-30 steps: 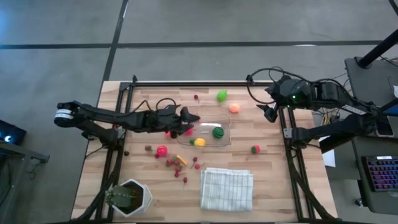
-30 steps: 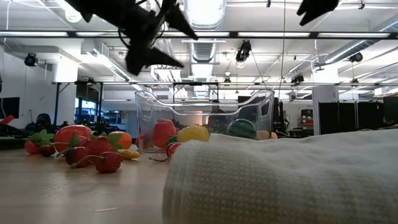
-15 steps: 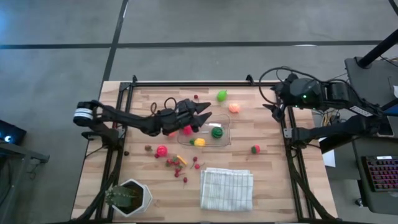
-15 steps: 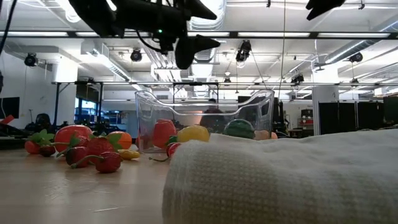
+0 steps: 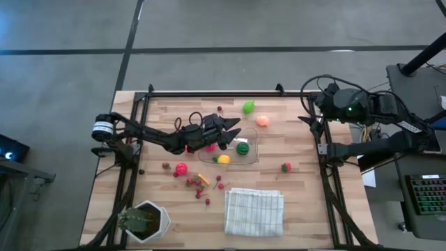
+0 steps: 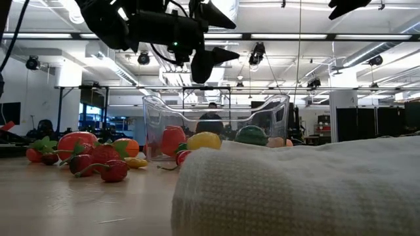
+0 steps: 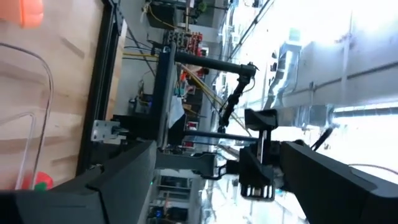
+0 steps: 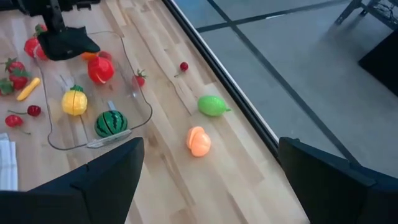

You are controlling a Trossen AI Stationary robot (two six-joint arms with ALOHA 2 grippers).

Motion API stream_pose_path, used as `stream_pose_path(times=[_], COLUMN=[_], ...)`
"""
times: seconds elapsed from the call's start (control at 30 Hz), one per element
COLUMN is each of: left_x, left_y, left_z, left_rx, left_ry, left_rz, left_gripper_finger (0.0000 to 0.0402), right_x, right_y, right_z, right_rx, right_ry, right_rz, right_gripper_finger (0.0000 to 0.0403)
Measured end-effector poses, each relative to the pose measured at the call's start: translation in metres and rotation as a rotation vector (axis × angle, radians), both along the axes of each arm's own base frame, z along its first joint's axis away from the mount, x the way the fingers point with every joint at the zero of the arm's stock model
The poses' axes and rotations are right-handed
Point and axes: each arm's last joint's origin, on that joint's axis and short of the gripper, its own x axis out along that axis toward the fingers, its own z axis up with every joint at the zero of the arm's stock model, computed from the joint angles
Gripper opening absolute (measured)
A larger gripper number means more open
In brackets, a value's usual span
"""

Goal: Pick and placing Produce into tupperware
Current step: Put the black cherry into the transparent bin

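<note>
your left gripper (image 5: pixel 231 132) hangs spread and empty above the tupperware (image 5: pixel 252 155) mid-counter, where three produce pieces sit so walls stop rolling, while the right gripper (image 5: pixel 307 123) waits open over the right edge.

The tabletop (image 5: pixel 300 202) is pale wood in jointed strips with a matt finish. The tupperware (image 8: pixel 140 102) is clear, smooth, glossy plastic. The folded cloth (image 5: pixel 254 211) is white with a coarse waffle weave. The striped green ball (image 8: pixel 111 124) and yellow fruit (image 8: pixel 74 102) look smooth and slightly shiny. The left tool (image 5: pixel 232 132) is matt black.
</note>
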Motion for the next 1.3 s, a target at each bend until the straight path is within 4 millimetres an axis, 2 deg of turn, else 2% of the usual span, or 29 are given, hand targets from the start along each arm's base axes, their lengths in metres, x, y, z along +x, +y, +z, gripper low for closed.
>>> stream_pose_path(times=[0.37,0.8,1.3], left_x=[-0.005,0.002,0.003], left_y=[0.002,0.005,0.005], left_z=[0.008,0.031,0.036], left_rx=[0.21,0.196,0.196], left_ry=[0.064,0.002,-0.014], left_rz=[0.014,0.099,0.099], left_gripper_finger=[0.0329,0.0329,0.0329], right_x=[0.013,0.015,0.015], right_y=[-0.002,-0.002,-0.002], right_z=[-0.002,-0.004,-0.004], right_rx=[0.008,-0.049,-0.02], right_ry=[0.008,0.069,0.046], right_rz=[-0.006,0.052,0.018], right_gripper_finger=[0.0363,0.0363,0.0363])
